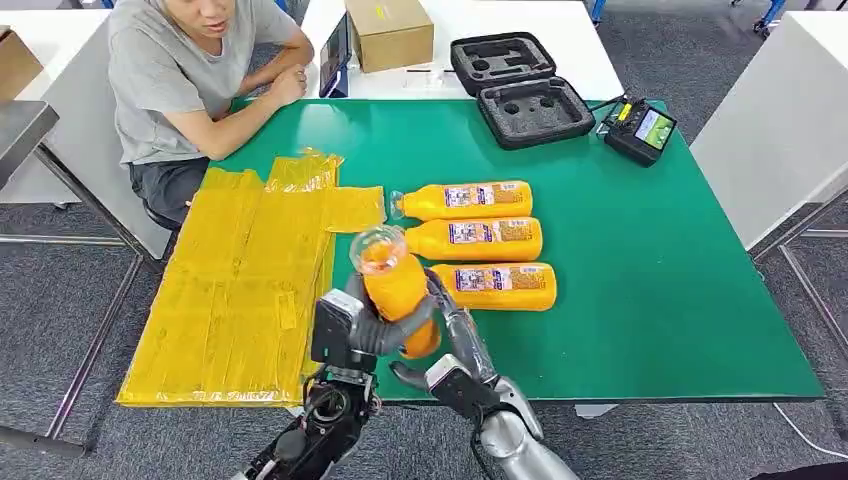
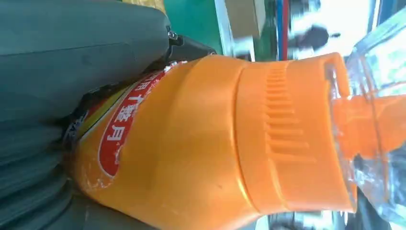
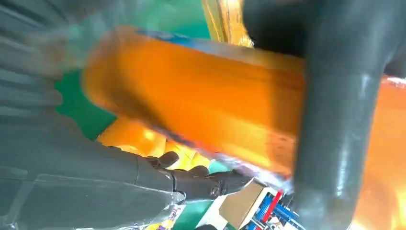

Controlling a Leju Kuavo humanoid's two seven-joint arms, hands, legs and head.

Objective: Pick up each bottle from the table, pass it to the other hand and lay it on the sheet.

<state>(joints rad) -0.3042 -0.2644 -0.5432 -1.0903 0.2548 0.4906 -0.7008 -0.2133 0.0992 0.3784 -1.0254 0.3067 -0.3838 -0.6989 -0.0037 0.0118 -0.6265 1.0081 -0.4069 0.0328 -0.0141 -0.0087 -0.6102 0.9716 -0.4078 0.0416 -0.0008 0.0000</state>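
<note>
Three bottles (image 1: 486, 243) lie side by side on the green table (image 1: 680, 290), just right of the yellow sheet (image 1: 245, 290), and a fourth bottle (image 1: 395, 290) is up in the air near the table's front edge, between the sheet and that row, its clear cap pointing away from us. We have our left hand (image 1: 352, 335) wrapped around its lower body, and the left wrist view shows the orange neck and cap poking out past the grey fingers. Our right hand (image 1: 455, 345) is on the other side of the same bottle with a finger across it; the blurred right wrist view will not let us say whether that hand grips or merely touches. We judge this to be the handover itself. Next, one hand must let go cleanly while the other holds firm, then carry the bottle over the sheet and lay it flat. A person (image 1: 185, 80) sits at the table's far left corner.
</note>
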